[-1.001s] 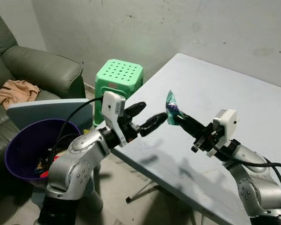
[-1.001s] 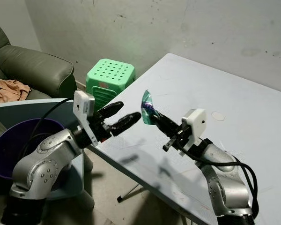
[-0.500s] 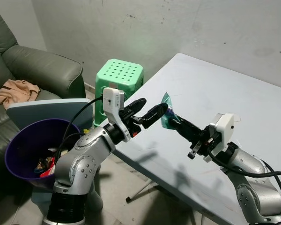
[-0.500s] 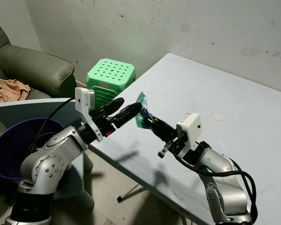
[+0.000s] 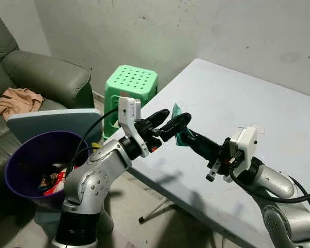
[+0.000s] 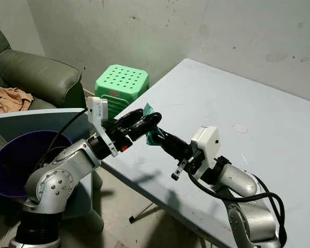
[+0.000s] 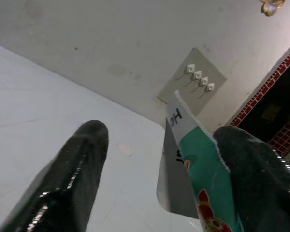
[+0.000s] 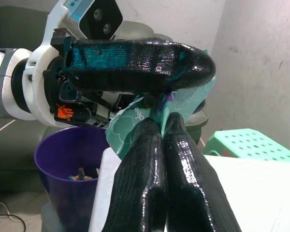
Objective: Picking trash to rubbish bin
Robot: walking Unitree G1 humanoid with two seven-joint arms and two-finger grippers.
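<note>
Over on the left sits a dark green sofa with a crumpled tan cloth lying on its seat. In front of it stands the purple rubbish bin, with some scraps already at its bottom, and a pale blue board leans just behind its rim. A green plastic stool stands against the wall, beside the corner of the pale blue counter.

The left tool reaches out over the near edge of the counter with its two black fingers spread apart, and the teal wrapper sits between them; in the left wrist view the wrapper rests against one finger while the other finger stands clear of it.

From the right, the right tool points toward the left one, its fingers pressed together and pinching the lower part of the wrapper. In the right wrist view the closed fingers clamp the teal wrapper just beneath one broad finger of the left tool, with the bin below and behind. The wrapper hangs in the air above the counter's edge, well apart from the bin.
</note>
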